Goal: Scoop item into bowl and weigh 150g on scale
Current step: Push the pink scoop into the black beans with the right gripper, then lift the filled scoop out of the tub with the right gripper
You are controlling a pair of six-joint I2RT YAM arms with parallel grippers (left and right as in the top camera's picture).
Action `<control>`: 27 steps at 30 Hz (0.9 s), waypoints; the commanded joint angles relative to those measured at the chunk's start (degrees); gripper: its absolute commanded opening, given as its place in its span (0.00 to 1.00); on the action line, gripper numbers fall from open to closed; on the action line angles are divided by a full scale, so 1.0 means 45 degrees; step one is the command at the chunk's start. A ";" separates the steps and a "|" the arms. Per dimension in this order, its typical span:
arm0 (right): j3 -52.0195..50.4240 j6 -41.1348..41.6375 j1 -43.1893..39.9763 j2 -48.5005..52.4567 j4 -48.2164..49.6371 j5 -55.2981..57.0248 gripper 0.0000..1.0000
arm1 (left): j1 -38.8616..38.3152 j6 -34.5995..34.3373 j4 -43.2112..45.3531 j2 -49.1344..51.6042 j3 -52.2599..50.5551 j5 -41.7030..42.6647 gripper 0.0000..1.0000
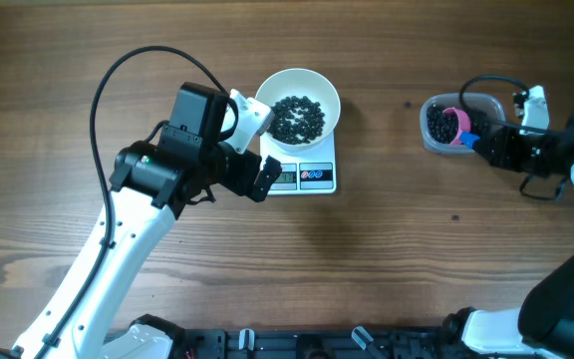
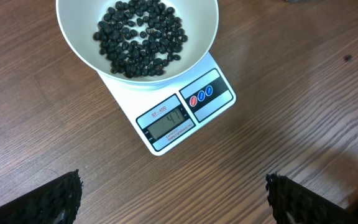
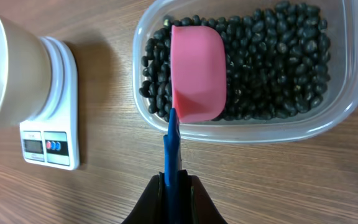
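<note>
The white bowl (image 1: 298,92) stands on the scale (image 1: 312,178) and holds a shallow layer of black beans (image 1: 297,118). In the left wrist view the bowl (image 2: 79,43) and its beans (image 2: 140,37) sit above the scale (image 2: 219,102), whose display shows 47. My left gripper (image 1: 258,150) hovers just left of the scale, open and empty, with fingertips (image 2: 61,199) wide apart over bare wood. My right gripper (image 3: 173,186) is shut on the blue handle (image 3: 171,146) of a pink scoop (image 3: 197,71). The scoop's cup lies over the beans (image 3: 278,56) in the clear tub (image 3: 347,81).
The tub (image 1: 431,135) sits at the right of the table, well apart from the scale. A black cable (image 1: 128,70) loops over the left arm. The right arm (image 1: 566,160) comes in from the right edge. Bare wood lies between scale and tub.
</note>
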 commanded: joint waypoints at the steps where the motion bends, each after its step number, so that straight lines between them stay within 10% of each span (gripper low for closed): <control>1: 0.0005 0.0525 -0.0384 0.0568 0.0151 -0.1685 0.04 | -0.0058 0.0204 0.0024 -0.0049 0.0204 0.0199 1.00; 27: 0.0005 0.3575 -0.3497 0.0573 0.0685 -0.6902 0.04 | -0.0058 0.0204 0.0024 -0.0049 0.0204 0.0199 1.00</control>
